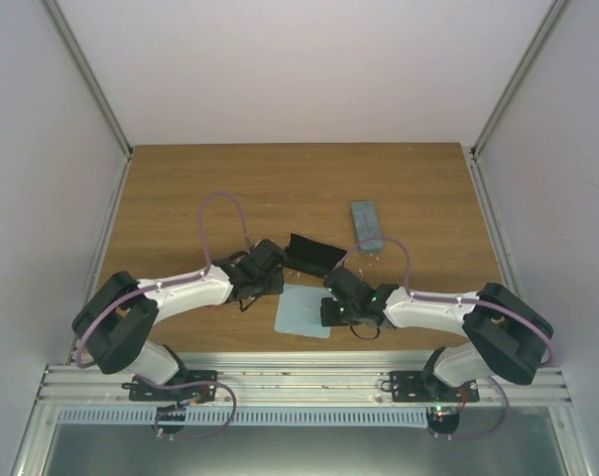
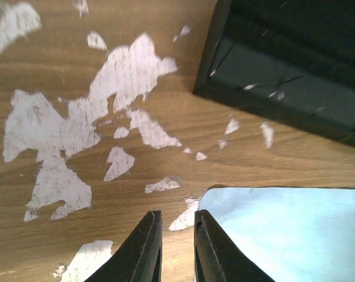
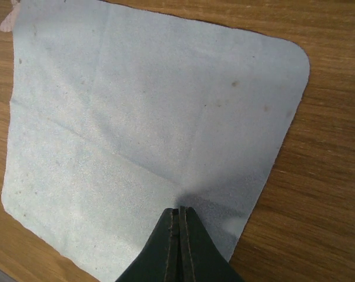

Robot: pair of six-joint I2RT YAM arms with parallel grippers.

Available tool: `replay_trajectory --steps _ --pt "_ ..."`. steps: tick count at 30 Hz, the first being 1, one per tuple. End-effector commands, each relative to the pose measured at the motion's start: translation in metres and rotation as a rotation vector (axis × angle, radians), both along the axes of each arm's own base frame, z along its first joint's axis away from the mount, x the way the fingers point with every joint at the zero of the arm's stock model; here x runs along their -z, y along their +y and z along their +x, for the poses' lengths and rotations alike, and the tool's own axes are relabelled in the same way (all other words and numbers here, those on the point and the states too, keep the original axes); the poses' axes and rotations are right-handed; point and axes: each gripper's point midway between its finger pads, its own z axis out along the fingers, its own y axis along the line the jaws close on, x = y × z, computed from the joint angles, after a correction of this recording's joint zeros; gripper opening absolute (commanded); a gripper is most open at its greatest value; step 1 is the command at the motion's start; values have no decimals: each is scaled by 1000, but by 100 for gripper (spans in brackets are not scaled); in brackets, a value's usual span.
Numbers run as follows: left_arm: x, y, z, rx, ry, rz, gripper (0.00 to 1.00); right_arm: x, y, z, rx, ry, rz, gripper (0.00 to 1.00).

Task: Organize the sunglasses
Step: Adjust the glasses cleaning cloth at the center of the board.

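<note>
The sunglasses do not show clearly in any view. An oblong black hard case lies open at the table's middle; its dark inside shows in the left wrist view, with only faint thin lines that I cannot make out. My left gripper hovers low over the wood just left of it, jaws a little apart and empty. My right gripper is shut with its tips pinching the light blue cleaning cloth near its right edge.
The cloth lies flat in front of the black case, and one corner shows in the left wrist view. A blue-grey case lies farther back on the right. The wooden tabletop has worn white patches. Walls enclose the table.
</note>
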Motion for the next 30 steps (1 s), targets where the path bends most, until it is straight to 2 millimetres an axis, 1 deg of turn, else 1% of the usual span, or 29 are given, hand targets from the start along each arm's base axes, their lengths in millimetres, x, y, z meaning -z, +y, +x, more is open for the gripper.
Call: replay_trajectory --steps 1,4,5,8,9,11,14,17,19,22,25,30 --pt "-33 -3 9 19 -112 -56 19 13 -29 -7 27 20 -117 1" --pt "-38 -23 -5 142 -86 -153 22 2 -24 -2 13 -14 -95 3" --pt "-40 -31 -12 186 -68 -201 22 -3 -22 -1 9 -27 -84 4" --pt "-40 -51 -35 294 -8 -331 22 -9 -20 2 -2 -44 -78 6" --pt "-39 -56 -42 321 14 -367 23 -10 -20 2 -1 -47 -81 7" --pt "-32 -60 -52 344 53 -406 22 -10 -21 3 -2 -46 -91 7" --pt "-20 -57 -61 341 99 -413 22 -7 -23 7 6 -55 -117 9" --pt "-12 -54 -70 341 140 -417 22 -7 -17 6 -20 -54 -107 9" --pt "-9 -52 -75 337 162 -420 22 -9 -10 0 -58 -41 -80 9" --pt "-1 -45 -83 321 197 -408 22 -11 -4 -6 -94 -37 -59 8" --pt "9 -37 -93 302 240 -393 22 -9 0 -13 -126 -20 -33 8" --pt "24 -28 -108 294 289 -349 23 4 -7 -22 -124 30 -66 8"
